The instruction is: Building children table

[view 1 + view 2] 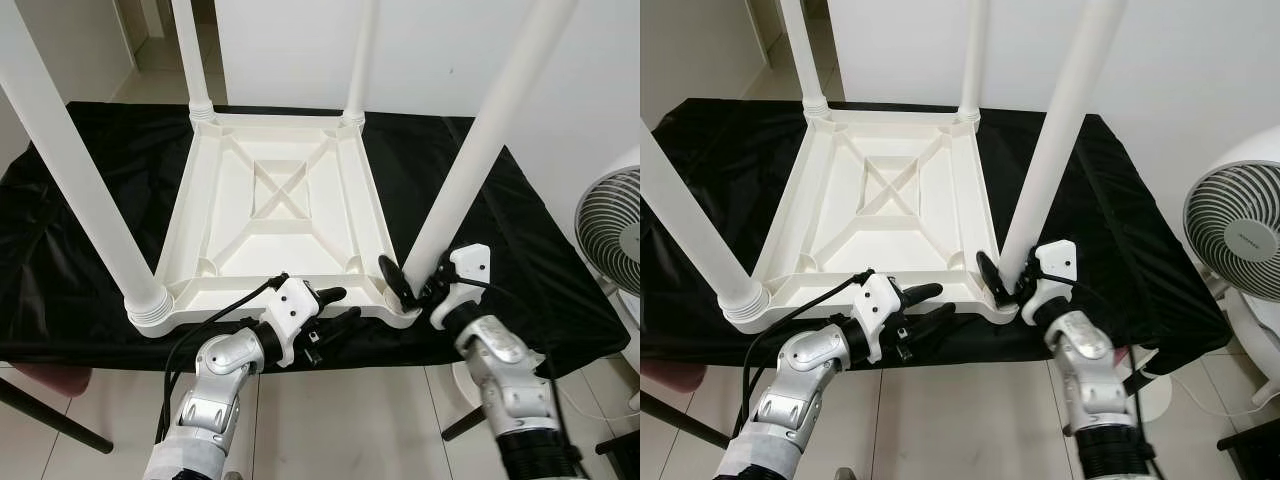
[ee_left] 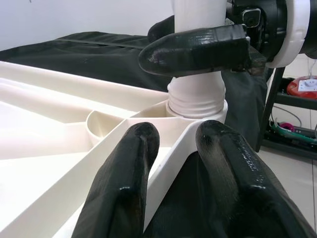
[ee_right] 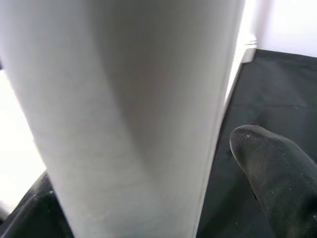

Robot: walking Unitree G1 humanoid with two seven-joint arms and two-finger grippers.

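A white children's table lies upside down, its ribbed underside [image 1: 275, 205] up, on a black cloth [image 1: 100, 200]. Four white legs stand up from its corners. My right gripper [image 1: 410, 282] is open around the near-right leg [image 1: 480, 150] just above its threaded collar [image 2: 197, 96]; one finger [image 2: 198, 49] crosses the leg, and the leg [image 3: 124, 109] sits between the fingers. My left gripper [image 1: 338, 306] is at the table's near edge, left of that corner. Its two fingers [image 2: 124, 188] are open around the white rim [image 2: 173, 153], one on each side.
The near-left leg [image 1: 70, 170] leans out over the cloth's left side. A white fan [image 1: 612, 230] stands on the floor at the right. A dark red seat [image 1: 45, 385] is below the bench's front left. Tiled floor lies under my arms.
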